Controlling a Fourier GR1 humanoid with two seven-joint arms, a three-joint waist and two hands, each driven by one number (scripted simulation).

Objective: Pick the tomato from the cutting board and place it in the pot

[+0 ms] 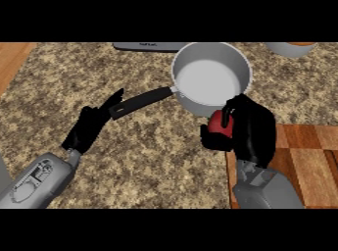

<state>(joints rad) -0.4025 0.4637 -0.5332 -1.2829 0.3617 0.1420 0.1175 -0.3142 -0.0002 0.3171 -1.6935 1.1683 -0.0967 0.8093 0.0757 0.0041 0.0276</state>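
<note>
In the head view, a speckled stone counter [150, 157] is shown across most of the field. A grey pot [197, 104] is positioned upright at the upper centre, and its pale interior is seen bare. A black handle [142, 102] extends from the pot's wall toward the lower left.

The right robot hand [250, 128] is shown at centre right, entering on its grey forearm from the lower edge. Its fingers and thumb are curled round the red tomato [217, 123], so that only part of the tomato's left side is visible. The tomato is thus held clear of the wooden cutting board [312, 157], which lies at the lower right and is partly covered by the right forearm. The tomato is located just beside the near wall of the pot, outside the rim, and is not in the pot.

The left robot hand [90, 128] is shown at centre left with its fingers straight and apart, nothing being held. Its fingertips are placed just beside the free end of the handle; whether contact is made cannot be determined.

A flat grey object [148, 46] is cut off by the upper edge behind the pot. A grey vessel [291, 49] is partly visible at the upper right.
</note>
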